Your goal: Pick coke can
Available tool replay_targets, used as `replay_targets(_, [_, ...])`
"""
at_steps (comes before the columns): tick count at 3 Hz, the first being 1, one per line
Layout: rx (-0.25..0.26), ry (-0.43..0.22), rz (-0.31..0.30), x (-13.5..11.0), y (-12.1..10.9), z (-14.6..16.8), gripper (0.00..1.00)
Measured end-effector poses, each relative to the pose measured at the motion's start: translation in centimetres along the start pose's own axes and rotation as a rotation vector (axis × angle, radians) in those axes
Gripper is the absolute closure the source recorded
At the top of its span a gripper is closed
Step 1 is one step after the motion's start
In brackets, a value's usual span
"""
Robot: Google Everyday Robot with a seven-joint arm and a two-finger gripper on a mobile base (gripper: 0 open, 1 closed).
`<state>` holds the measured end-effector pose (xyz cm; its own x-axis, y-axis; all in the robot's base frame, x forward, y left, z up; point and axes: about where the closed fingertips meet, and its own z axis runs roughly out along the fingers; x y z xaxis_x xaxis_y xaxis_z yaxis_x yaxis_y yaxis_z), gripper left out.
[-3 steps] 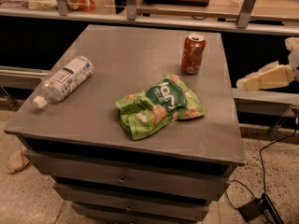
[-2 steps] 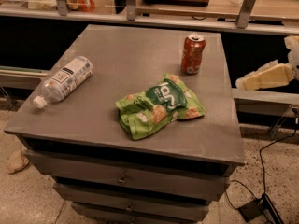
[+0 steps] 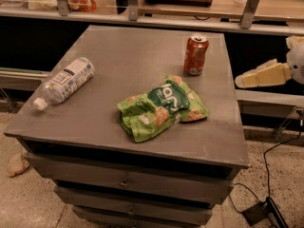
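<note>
The coke can (image 3: 195, 55), red-orange with a silver top, stands upright at the far right of the grey drawer cabinet's top (image 3: 109, 127). My gripper (image 3: 259, 76), cream-coloured, hangs off the cabinet's right side, to the right of the can and a little lower in the view, apart from it and pointing left toward the cabinet. It holds nothing that I can see.
A green snack bag (image 3: 161, 107) lies in the middle of the top, in front of the can. A clear plastic bottle (image 3: 64, 82) lies on its side near the left edge. A shelf with posts (image 3: 130, 4) runs behind. Cables (image 3: 266, 208) lie on the floor at right.
</note>
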<state>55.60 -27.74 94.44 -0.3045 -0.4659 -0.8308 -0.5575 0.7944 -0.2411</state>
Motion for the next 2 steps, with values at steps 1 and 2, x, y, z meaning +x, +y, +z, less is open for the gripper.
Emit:
replay_targets(1, [0.029, -0.078, 0.06, -1.0, -1.4, 3.6, 0.0])
replay_targets(2, [0.013, -0.107, 0.114, -1.4, -2.0, 6.4, 0.0])
